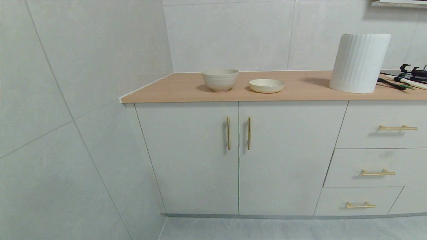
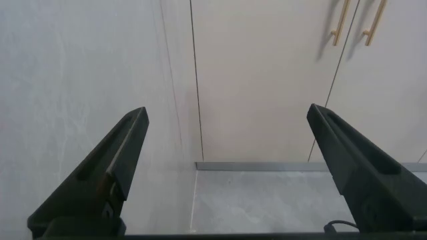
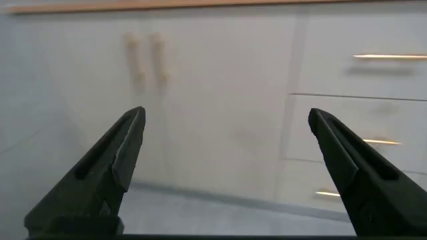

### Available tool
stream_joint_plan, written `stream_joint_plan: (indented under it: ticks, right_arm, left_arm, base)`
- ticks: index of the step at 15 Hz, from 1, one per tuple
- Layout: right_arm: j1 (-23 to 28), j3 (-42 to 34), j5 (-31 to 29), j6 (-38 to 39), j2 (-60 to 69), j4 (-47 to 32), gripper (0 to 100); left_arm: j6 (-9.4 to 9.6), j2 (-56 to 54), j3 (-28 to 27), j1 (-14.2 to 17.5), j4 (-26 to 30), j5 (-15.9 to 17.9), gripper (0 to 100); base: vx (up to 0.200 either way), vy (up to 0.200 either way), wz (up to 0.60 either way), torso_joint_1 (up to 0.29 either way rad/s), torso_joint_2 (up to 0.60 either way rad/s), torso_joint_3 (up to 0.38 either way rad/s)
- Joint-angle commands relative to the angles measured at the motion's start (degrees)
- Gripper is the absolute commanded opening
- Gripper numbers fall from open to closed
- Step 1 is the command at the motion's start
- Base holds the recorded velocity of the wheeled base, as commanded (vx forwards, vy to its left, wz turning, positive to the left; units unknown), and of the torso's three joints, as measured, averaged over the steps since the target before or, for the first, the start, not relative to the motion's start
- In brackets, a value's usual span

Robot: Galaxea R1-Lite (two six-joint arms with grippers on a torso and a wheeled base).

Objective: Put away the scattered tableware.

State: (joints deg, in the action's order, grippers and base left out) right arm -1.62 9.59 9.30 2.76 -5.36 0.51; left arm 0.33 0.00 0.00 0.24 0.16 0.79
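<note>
Up on the light wooden bench [image 1: 307,89], towards its left end near the tiled corner, stands a beige ribbed ceramic bowl [image 1: 220,80], upright. Just beside it to the right, apart from it, lies a shallow cream-coloured round dish [image 1: 266,85]. Further right along the bench stands a tall white fluted cylindrical container [image 1: 359,62], leaning slightly, well apart from the dish. A few dark and pale long-handled utensils [image 1: 402,81] lie past it at the edge of the head view; what they are is too small to tell.

Below the bench are two pale grey cabinet doors [image 1: 193,156], closed, with slim vertical brass handles [image 1: 228,132] side by side at the seam. To their right is a stack of three drawers [image 1: 367,166] with horizontal brass handles, all closed.

The left pincer [image 2: 227,115] hangs low before the leftmost cabinet door and the grey tiled wall [image 2: 80,80], its two black fingers spread wide and gripping nothing; the grey floor [image 2: 267,200] lies beneath it. The right pincer [image 3: 225,117] is likewise spread wide and holds nothing, facing the cabinet doors and drawers from below bench height.
</note>
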Motion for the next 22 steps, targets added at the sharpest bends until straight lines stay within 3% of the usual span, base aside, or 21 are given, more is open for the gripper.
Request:
stream_joint_plan:
  ticks: [1,7,11,14,22]
  right_arm:
    - [-4.0,5.35,9.6,0.94,-20.56,-0.25,100]
    - [-14.37,20.64,14.17,1.73,-50.27,0.72,100]
    - [-19.47,29.34,13.99,2.25,-70.05,12.5,100]
    - [-20.53,34.09,14.08,3.75,-79.63,16.45,100]
    - [-22.37,49.38,16.19,4.98,-96.06,16.89,100]
  left_arm:
    - [0.02,0.0,0.0,0.02,0.02,0.0,100]
    - [0.02,0.0,0.0,0.02,0.02,0.0,100]
    - [0.02,0.0,0.0,0.02,0.02,0.0,100]
    - [0.02,0.0,0.0,0.02,0.02,0.0,100]
    - [0.2,0.0,0.0,0.02,0.02,0.0,100]
  base:
    - [0.0,0.0,0.0,0.0,0.0,0.0]
    - [0.0,0.0,0.0,0.0,0.0,0.0]
    - [0.0,0.0,0.0,0.0,0.0,0.0]
    - [0.0,0.0,0.0,0.0,0.0,0.0]
    - [0.025,0.0,0.0,0.0,0.0,0.0]
